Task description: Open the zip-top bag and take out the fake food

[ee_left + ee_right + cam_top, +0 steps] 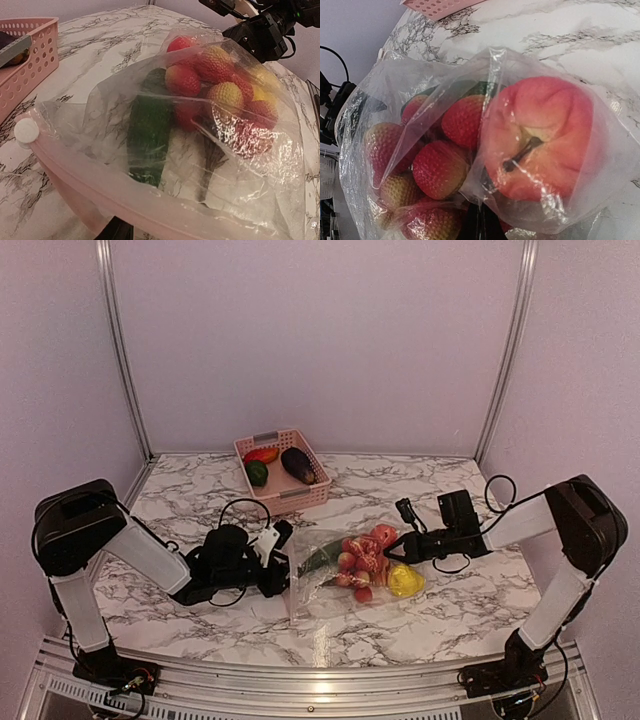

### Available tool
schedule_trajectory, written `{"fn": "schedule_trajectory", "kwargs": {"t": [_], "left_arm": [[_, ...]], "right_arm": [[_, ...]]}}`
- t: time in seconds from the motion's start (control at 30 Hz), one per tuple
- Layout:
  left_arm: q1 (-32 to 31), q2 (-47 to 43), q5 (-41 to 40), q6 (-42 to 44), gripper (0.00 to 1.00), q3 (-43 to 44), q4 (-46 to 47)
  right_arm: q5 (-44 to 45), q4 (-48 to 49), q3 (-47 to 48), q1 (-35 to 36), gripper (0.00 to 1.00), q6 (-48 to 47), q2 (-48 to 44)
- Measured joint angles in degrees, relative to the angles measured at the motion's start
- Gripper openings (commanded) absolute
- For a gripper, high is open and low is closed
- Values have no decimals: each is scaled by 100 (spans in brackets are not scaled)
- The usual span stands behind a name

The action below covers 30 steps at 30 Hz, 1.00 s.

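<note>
Midway along the bench [200, 490], between my two hands, lay the zip-top bag [310, 590], flat on its side with the fake food [365, 562] inside it: a cluster of red balls [182, 80], a pinkish-red round fruit [540, 140] at the far right, a yellow lumpy fruit [405, 581] at the near right, and a long green piece [150, 130] toward the left. Its pink zip strip [100, 187] ran along the left edge, with a white slider [26, 132] at one end. My left hand [278, 558] sat right at that strip; whether it had closed on it I could not tell. My right hand [393, 550] was fully closed at the bag's right side, beside the pinkish-red fruit, pinching the clear film. Farther back stood the pink basket [300, 498], well apart from the bag, holding an eggplant [298, 464], a dark green fruit [257, 473] and an orange-red piece [262, 454].
</note>
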Motion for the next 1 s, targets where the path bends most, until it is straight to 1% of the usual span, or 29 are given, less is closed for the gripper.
{"fn": "schedule_trajectory", "kwargs": {"t": [0.3, 0.47, 0.57, 0.67, 0.73, 0.9, 1.0], "left_arm": [[-31, 612, 122, 398, 55, 1003, -109], [-31, 1134, 76, 614, 55, 1805, -629], [-26, 1405, 15, 706, 49, 2184, -981], [-24, 1534, -28, 761, 41, 2350, -1248], [-22, 1554, -39, 776, 34, 2361, -1412], [-17, 1512, -81, 787, 22, 2345, -1526], [-7, 1292, -109, 780, 19, 2146, -1663]], "right_arm": [[-2, -22, 52, 0, 0, -31, 39], [0, -20, 55, 0, 0, -39, 61], [2, -22, 55, 0, 0, -48, 61], [4, -28, 55, 0, 0, -50, 61], [4, -31, 55, 0, 0, -52, 61], [22, -39, 55, 0, 0, -55, 61], [31, -37, 55, -2, 0, -52, 61]]}}
